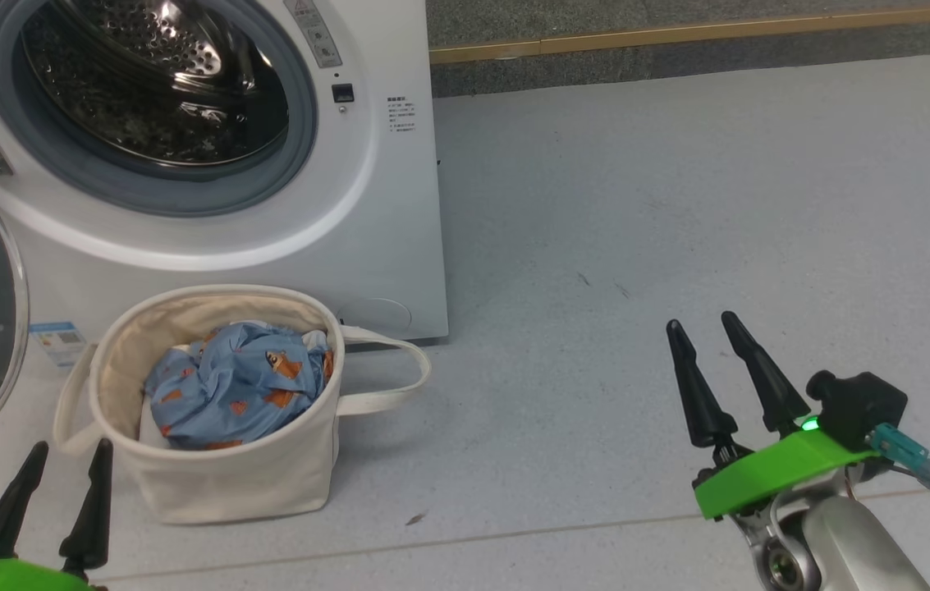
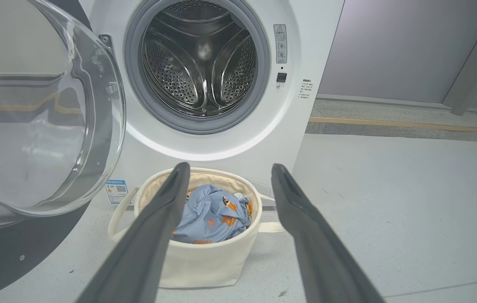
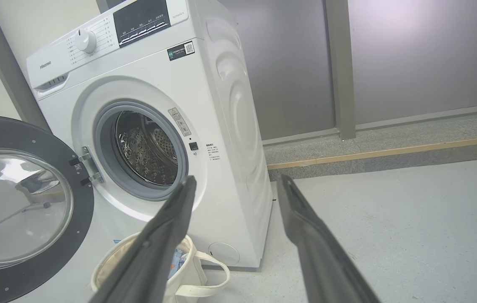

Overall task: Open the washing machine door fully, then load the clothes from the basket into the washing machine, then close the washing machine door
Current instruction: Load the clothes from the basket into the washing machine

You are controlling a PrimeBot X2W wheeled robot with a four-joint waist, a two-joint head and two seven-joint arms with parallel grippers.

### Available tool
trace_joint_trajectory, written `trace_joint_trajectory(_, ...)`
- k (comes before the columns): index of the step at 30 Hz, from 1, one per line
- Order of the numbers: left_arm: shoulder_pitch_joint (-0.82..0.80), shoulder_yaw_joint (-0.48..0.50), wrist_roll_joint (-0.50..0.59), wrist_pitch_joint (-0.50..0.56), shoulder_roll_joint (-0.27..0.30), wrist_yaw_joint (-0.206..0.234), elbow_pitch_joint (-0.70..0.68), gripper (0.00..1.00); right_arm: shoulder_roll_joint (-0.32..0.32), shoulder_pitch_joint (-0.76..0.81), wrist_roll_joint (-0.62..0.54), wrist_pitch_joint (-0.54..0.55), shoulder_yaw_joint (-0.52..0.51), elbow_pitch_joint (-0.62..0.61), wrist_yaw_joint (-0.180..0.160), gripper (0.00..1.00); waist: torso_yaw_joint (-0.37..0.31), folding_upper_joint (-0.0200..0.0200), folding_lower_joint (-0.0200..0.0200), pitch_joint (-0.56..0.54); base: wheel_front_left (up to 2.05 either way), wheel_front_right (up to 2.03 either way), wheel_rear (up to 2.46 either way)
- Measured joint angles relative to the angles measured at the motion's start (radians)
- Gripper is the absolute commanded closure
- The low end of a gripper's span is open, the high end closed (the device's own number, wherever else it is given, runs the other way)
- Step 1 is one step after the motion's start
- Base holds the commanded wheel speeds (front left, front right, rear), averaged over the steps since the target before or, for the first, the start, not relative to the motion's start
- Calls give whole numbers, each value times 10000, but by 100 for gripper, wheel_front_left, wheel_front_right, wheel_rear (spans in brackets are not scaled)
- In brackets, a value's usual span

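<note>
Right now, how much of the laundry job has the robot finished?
Done: the washing machine door is swung wide open, and the drum is empty. In hand: nothing yet; the left gripper and right gripper are both open and hold nothing, the left one pointing toward the basket. Left: the clothes all sit in the basket, so they need loading into the washing machine, then the door needs closing.

floor [image 1: 678,205] — pale grey | wall [image 3: 423,54] — grey panels | tan wood strip [image 1: 678,34]

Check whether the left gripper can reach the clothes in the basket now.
Probably yes. The left gripper is open near the basket, whose top is uncovered; the clothes lie exposed, nothing between.
</note>
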Motion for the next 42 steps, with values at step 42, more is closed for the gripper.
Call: trace_joint_trajectory(42,-113,307,-589,130,197,426,-295,0,186,230,-88,-77,-63,-36,0,0,136,0,1,399,135,-90,-44)
